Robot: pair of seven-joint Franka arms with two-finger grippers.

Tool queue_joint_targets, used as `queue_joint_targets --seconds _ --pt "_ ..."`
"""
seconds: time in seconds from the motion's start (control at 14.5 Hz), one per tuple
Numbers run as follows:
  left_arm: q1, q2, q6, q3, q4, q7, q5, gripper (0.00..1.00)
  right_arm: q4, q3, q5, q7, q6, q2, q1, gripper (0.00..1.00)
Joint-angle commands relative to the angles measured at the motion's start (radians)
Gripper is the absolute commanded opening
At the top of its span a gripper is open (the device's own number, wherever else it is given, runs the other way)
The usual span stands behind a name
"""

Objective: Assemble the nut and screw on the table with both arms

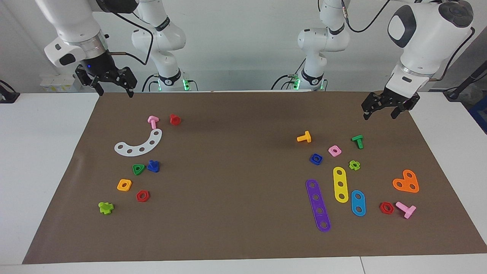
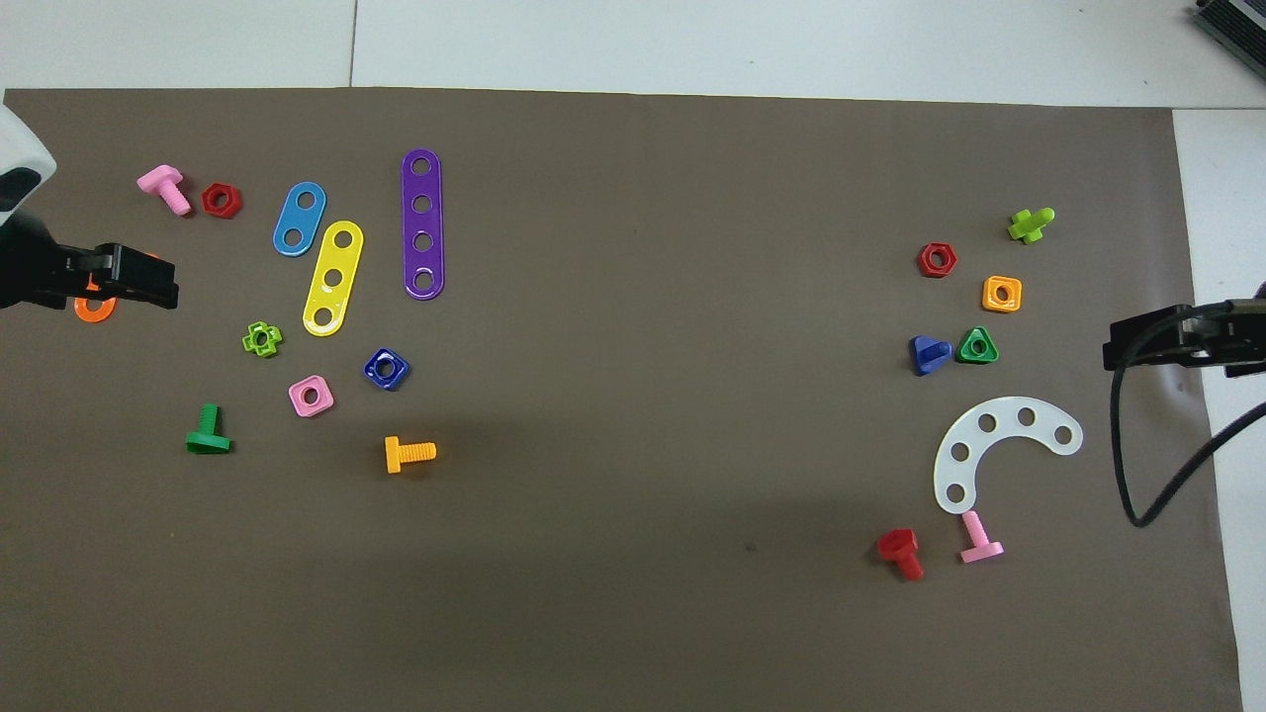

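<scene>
Hovering, both of my grippers: up in the air, neither one holding anything.
Left gripper (image 1: pixel 386 107): over the mat about midway between front and back, at the left arm's end; fingers spread apart, nothing between them.
Right gripper (image 1: pixel 111 79): over the mat about midway between front and back, right arm's end; fingers parted and bare.
Nut (image 1: pixel 316 158): lies flat on the mat toward the left arm's end, hole facing up, well apart from my left gripper; the pink square nut (image 1: pixel 335 150) sits just beside it and the orange bolt (image 1: pixel 304 137) is near, closer to the robots.
Screw (image 1: pixel 153 166): toward the right arm's end, touching or almost touching the green triangular nut (image 1: pixel 138 169).
Screw axis: in the overhead view its stem seems to lie along the mat, pointing toward the green triangular nut, head toward the table's middle; long axis roughly along the table's length. I judge this, the stem being partly hidden.
Risk, screw: if I come down with my right fingers across it, I think one finger could strike the green triangular nut and push both away.
Risk, nut: flat and low, it may slip from my left fingers, or I may catch the pink square nut instead.
Risk, joining: a tilted grasp would leave stem and hole misaligned.
</scene>
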Motion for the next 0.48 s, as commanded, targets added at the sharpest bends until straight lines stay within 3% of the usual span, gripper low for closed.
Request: queue_joint_targets --seconds 0.0,0.21,0.41 --pt "0.010 -0.035 0.002 -0.008 -0.038 -0.007 0.015 1.00 -0.031 0.002 -0.010 -0.027 0.030 -0.012 -0.008 1.00" --pt "0.010 -0.035 0.002 -0.008 -0.038 -0.007 0.015 1.00 -0.089 -0.001 0.003 -0.068 0.103 -0.011 -0.037 1.00" --pt "0.010 -0.035 0.002 -0.008 -0.038 -0.007 0.015 1.00 -0.250 0.001 0.006 -0.107 0.307 -0.014 -0.037 1.00"
